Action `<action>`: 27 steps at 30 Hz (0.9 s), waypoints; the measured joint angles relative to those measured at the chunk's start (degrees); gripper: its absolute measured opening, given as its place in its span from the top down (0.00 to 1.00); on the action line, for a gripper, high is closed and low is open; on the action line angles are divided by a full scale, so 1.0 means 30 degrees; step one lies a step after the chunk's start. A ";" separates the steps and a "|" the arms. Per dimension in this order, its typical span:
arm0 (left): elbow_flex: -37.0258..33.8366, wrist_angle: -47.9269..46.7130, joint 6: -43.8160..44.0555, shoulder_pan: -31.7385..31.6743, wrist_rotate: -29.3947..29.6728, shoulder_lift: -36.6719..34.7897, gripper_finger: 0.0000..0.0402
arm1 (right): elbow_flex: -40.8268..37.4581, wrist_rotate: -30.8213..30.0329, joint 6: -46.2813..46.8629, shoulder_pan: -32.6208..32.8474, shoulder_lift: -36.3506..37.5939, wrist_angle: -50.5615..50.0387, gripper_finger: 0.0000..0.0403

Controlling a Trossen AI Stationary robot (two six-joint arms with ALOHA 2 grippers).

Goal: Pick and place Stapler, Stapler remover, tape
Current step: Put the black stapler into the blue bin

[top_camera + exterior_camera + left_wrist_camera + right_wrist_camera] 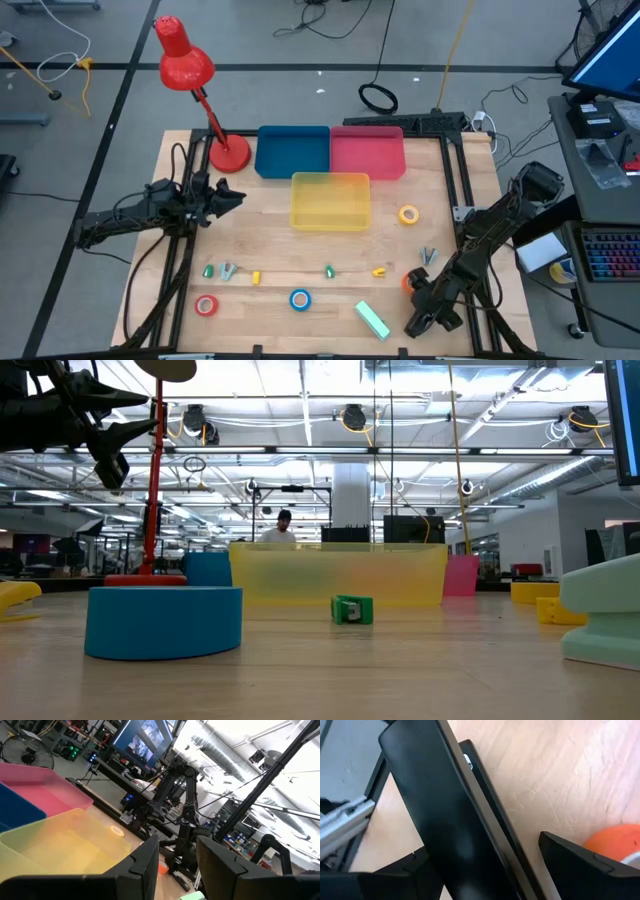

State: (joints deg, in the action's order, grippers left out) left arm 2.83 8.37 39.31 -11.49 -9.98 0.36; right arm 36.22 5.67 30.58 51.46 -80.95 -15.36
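A mint-green stapler (372, 318) lies near the front edge, and it also shows at the right in the low view (610, 610). Red tape (206, 305), blue tape (300, 299) and yellow tape (408, 214) lie flat on the wood. Orange tape (406, 280) lies half hidden beside my right gripper (414, 290), which slants down over the front right corner, open. In its wrist view the orange tape (615, 842) sits just outside one finger. Small green stapler removers (209, 270) (329, 270) lie in a row. My left gripper (238, 195) hovers open at the left, above the table.
Blue tray (292, 150), pink tray (367, 150) and yellow tray (330, 200) stand at the back middle. A red desk lamp (228, 153) stands at the back left. A black stapler lies between my right gripper's fingers in its wrist view.
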 joint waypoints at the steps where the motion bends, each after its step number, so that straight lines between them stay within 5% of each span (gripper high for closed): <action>1: 0.0000 0.0005 0.0000 0.0005 0.0000 0.0000 0.67 | 0.0004 -0.0015 0.0322 0.0000 0.0012 -0.0255 0.27; 17: 0.0000 0.0005 -0.0029 0.0004 0.0000 0.0000 0.67 | -0.0055 0.0499 0.0368 0.0570 -0.0015 -0.2221 0.29; 27: 0.0000 -0.0003 -0.0291 0.0000 0.0000 0.0000 0.67 | -0.0164 0.0352 0.0433 0.0882 -0.0022 -0.2468 0.56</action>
State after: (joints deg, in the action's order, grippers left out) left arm 2.83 8.36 38.44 -11.49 -9.98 0.36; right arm 35.73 6.72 31.88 54.11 -81.01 -22.76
